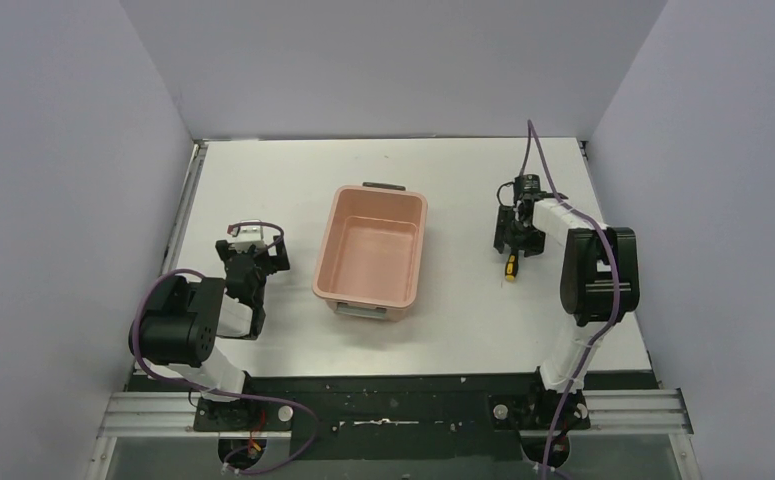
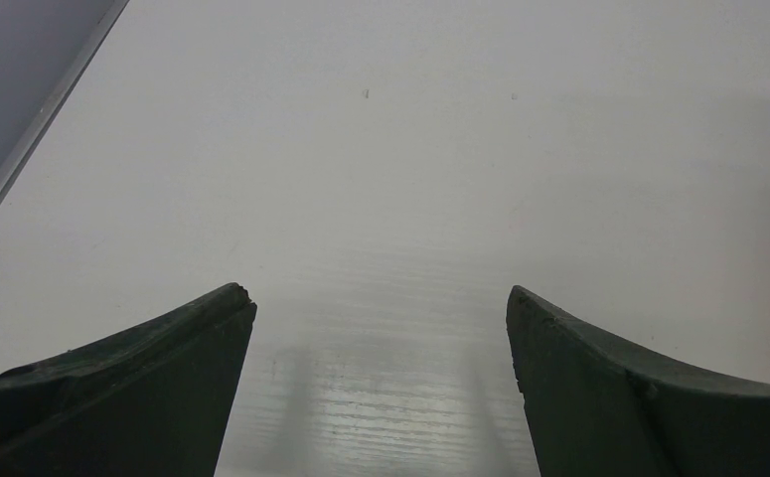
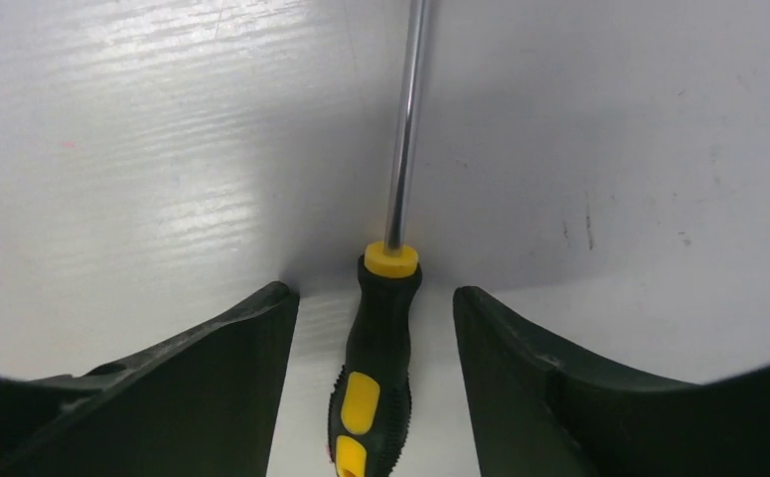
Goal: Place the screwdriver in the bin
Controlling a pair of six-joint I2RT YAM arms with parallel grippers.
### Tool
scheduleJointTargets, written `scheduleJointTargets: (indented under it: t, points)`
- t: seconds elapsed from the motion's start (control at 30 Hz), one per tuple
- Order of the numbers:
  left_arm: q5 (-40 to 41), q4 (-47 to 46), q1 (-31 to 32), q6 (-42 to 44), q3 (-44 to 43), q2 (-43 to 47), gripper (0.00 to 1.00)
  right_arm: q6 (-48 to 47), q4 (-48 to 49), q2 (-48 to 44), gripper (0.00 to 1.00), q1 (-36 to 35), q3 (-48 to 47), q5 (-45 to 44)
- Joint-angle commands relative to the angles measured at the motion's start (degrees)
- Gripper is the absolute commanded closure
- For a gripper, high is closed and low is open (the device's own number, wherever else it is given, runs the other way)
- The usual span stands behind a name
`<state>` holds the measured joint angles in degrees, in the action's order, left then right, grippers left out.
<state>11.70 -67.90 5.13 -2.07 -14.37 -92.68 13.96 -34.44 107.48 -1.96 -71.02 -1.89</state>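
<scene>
Right gripper (image 3: pixel 373 298) released, straddling slim black-and-yellow-handled metal screwdriver (image 3: pixel 379 333) flat on white desk (image 1: pixel 463 180). Left gripper (image 2: pixel 381 298) released. Rectangular salmon-pink plastic bin (image 1: pixel 373 250) well apart from screwdriver.

Screwdriver (image 3: pixel 379 348): glossy metal shaft, ribbed plastic handle (matt black and yellow).
</scene>
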Motion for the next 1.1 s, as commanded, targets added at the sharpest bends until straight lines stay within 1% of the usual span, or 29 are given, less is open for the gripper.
scheduleJointTargets:
  t: [0.0, 0.07, 0.1, 0.13, 0.23, 0.33, 0.43, 0.5, 0.6, 0.7, 0.83, 0.93, 1.07]
  points:
    - [-0.6, -1.5, -0.3, 0.6, -0.1, 0.5, 0.03, 0.6, 3.1, -0.4, 0.52, -0.3, 2.6, 0.0]
    - [-0.7, -1.5, -0.3, 0.6, -0.1, 0.5, 0.03, 0.4, 2.8, -0.4, 0.75, -0.2, 2.6, -0.7]
    - [-0.6, -1.5, -0.3, 0.6, -0.1, 0.5, 0.03, 0.2, 1.9, -0.5, 0.90, -0.2, 2.0, -1.1]
    - [-0.6, -1.5, -0.3, 0.6, -0.1, 0.4, 0.03, 0.1, 0.7, -1.0, 1.00, -0.2, 0.8, -1.3]
    - [-0.7, -1.5, -0.3, 0.6, -0.1, 0.4, 0.03, -0.4, -3.9, -4.2, 1.00, -0.7, -4.0, -1.2]
    - [-0.6, -1.5, -0.3, 0.5, -0.1, 0.5, 0.03, 0.3, -9.3, -9.7, 1.00, -1.7, -10.6, -0.5]
    - [-0.7, -1.5, -0.4, 0.6, -0.1, 0.5, 0.03, 2.4, -12.6, -15.6, 1.00, -3.4, -16.2, 1.3]
    - [-0.7, -1.5, -0.3, 0.6, -0.1, 0.5, 0.03, 5.3, -13.5, -18.3, 1.00, -6.1, -19.6, 3.4]
    - [-0.7, -1.5, -0.4, 0.6, -0.1, 0.5, 0.03, 9.5, -13.1, -20.6, 1.00, -13.1, -24.3, 3.8]
    - [-0.7, -1.5, -0.3, 0.6, -0.2, 0.4, 0.03, 13.0, -10.6, -20.4, 1.00, -23.4, -28.4, 3.0]
    - [-0.7, -1.4, -0.3, 0.6, -0.1, 0.5, 0.03, 15.4, -7.5, -16.8, 1.00, -35.6, -32.8, 0.1]
    - [-0.6, -1.4, -0.3, 0.6, -0.1, 0.5, 0.03, 16.4, -5.6, -12.9, 1.00, -41.4, -32.0, -0.6]
    - [-0.7, -1.5, -0.3, 0.5, -0.1, 0.5, 0.03, 17.8, -4.4, -7.4, 1.00, -45.6, -27.6, -0.8]
